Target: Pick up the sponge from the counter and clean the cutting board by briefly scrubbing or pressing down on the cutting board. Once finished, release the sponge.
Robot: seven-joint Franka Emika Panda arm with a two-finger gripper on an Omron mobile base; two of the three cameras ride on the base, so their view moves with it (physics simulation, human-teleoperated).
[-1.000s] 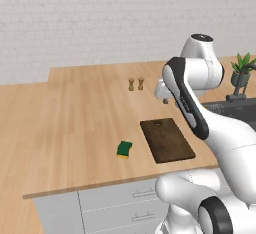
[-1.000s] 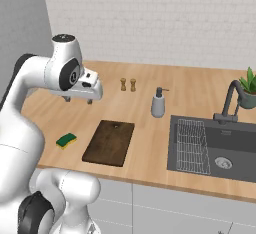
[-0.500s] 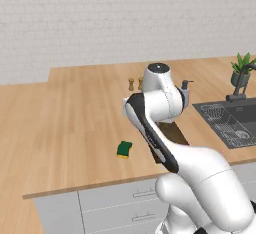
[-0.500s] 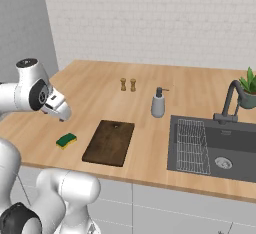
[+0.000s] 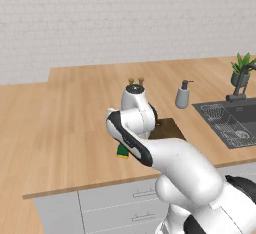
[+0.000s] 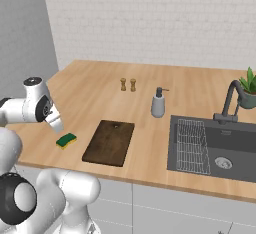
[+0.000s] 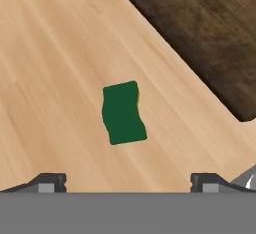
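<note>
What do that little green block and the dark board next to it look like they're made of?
The sponge looks like soft foam: a matte green top over a yellow layer, with wavy edges. The cutting board looks like dark-stained wood with streaky grain and a dull finish. It is rendered, so these are guesses.

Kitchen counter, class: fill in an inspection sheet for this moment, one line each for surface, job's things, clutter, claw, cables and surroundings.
Surface: light wooden counter, over grey drawers.
Job's things: sponge lies green side up on the counter, beside the cutting board and apart from it; nothing lies on the board.
Clutter: two small shakers and a soap dispenser stand behind the board.
Claw: claw is open above the sponge, fingertips wide apart, holding nothing.
Cables: nothing seen.
Surroundings: dark sink with a faucet, a potted plant, white brick wall.
</note>
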